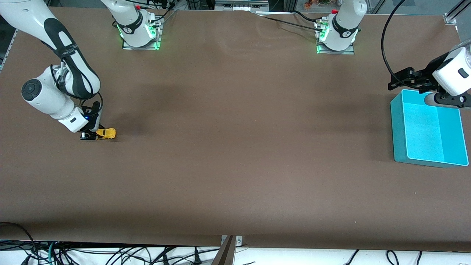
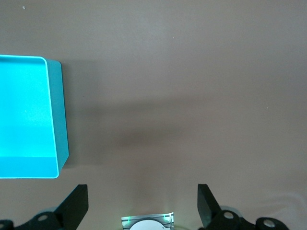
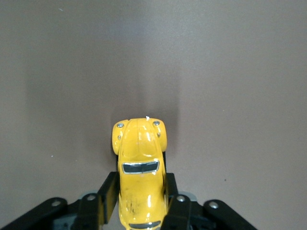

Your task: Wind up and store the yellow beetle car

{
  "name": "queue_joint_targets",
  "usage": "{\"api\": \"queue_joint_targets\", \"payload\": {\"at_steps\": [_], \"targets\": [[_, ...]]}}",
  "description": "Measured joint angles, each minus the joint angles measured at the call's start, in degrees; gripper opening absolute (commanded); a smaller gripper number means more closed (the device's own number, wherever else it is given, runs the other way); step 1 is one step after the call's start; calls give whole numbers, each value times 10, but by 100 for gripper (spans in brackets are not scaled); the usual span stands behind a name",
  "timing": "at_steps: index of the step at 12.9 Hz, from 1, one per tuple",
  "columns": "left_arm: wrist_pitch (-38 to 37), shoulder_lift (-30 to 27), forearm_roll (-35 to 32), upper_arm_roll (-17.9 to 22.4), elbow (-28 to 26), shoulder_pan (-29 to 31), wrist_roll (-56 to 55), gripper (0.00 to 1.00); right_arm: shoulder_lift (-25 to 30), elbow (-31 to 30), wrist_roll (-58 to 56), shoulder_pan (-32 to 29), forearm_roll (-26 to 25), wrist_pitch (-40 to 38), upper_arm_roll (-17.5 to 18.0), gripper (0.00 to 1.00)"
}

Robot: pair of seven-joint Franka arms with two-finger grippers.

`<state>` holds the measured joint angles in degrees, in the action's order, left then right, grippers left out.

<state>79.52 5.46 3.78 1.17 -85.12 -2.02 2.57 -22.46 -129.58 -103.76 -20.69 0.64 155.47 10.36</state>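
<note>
Down at the table near its own end, the right gripper [image 1: 92,135] is opening to let go of the yellow beetle car [image 1: 106,133]. Meanwhile the left gripper [image 2: 143,207] waits spread beside the teal bin [image 1: 397,125].

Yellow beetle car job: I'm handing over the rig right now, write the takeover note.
Right gripper: opening to let go of the yellow beetle car, down at table level toward the right arm's end of the table; the car's nose sticks out past the fingers.
Left gripper: open, holds nothing, waiting over the tabletop beside the teal bin.
Done: car grasped. Whether it has been wound cannot be told.
Left: wind it if needed, let it roll across the table toward the bin, which has no car in it, and put it in.
</note>
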Motion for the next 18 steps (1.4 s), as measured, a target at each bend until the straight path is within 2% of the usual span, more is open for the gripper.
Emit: {"api": "queue_joint_targets", "payload": {"at_steps": [1, 3, 7, 10, 15, 18], "targets": [[0, 0, 0, 0, 0, 0, 0, 100, -6, 2, -1, 0, 0, -3, 2, 100], [0, 0, 0, 0, 0, 0, 0, 100, -18, 19, -3, -1, 0, -36, 9, 100], [0, 0, 0, 0, 0, 0, 0, 100, -16, 104, -3, -1, 0, -159, 35, 100], [0, 0, 0, 0, 0, 0, 0, 100, 7, 157, 5, -1, 0, -240, 43, 100], [0, 1, 0, -2, 0, -3, 0, 100, 117, 202, 47, -2, 17, -349, 69, 100], [0, 6, 0, -2, 0, -2, 0, 100, 195, 211, 173, -2, 24, -427, 76, 100]]}}
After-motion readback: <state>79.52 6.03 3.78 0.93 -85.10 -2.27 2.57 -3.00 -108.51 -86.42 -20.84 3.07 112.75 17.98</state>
